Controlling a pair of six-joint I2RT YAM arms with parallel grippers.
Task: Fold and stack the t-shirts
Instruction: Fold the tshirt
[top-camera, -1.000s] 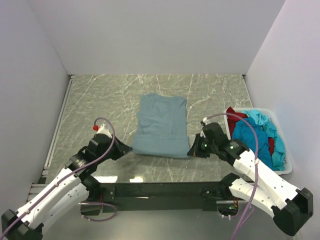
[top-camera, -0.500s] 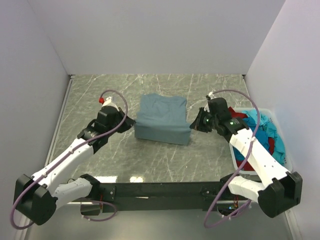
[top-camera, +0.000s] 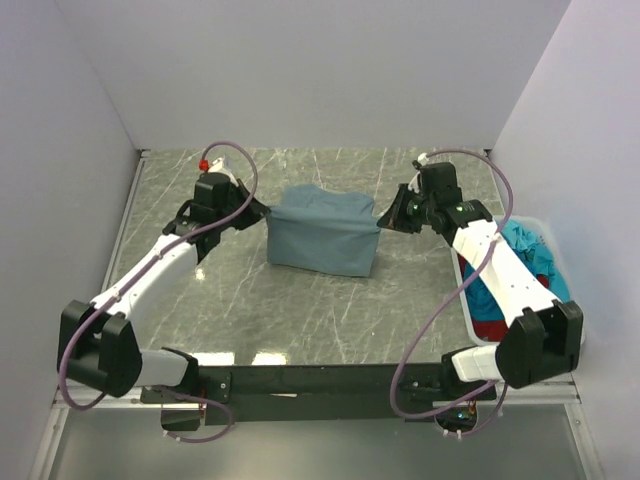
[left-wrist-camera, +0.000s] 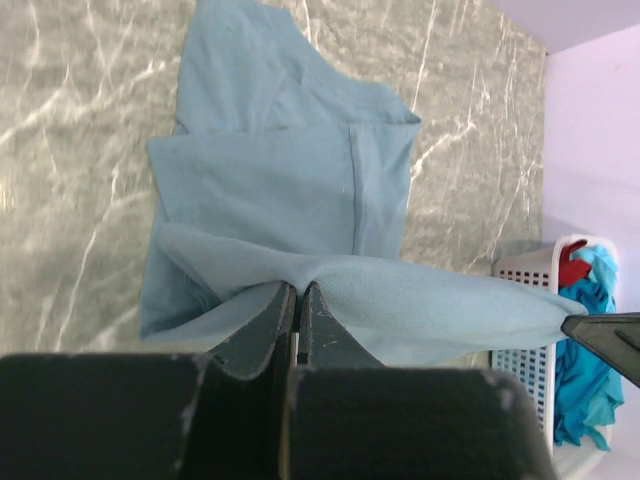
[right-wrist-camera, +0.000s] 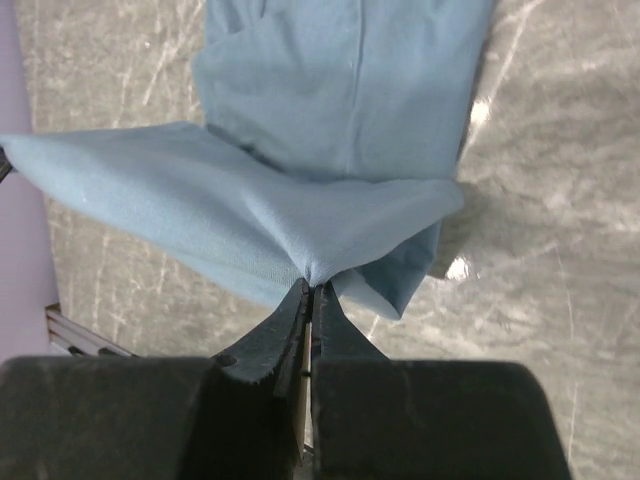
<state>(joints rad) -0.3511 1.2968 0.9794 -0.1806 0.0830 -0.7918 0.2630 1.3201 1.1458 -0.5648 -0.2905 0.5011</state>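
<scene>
The left tool (top-camera: 262, 211), pinched closed on 1 corner of the grey-blue t-shirt (top-camera: 322, 238), and the right tool (top-camera: 383, 217), clamped tight on the opposite corner, hold the garment's edge lifted and taut between them above the marbled desk (top-camera: 300, 300). The raised edge stretches over the rest of the shirt, which lies flat on the desk beneath, midway between the 2 arms. At the desk's right side, a white bin (left-wrist-camera: 520, 320) holds a turquoise t-shirt (top-camera: 525, 250) and a dark red t-shirt (top-camera: 490, 325), heaped unfolded.
</scene>
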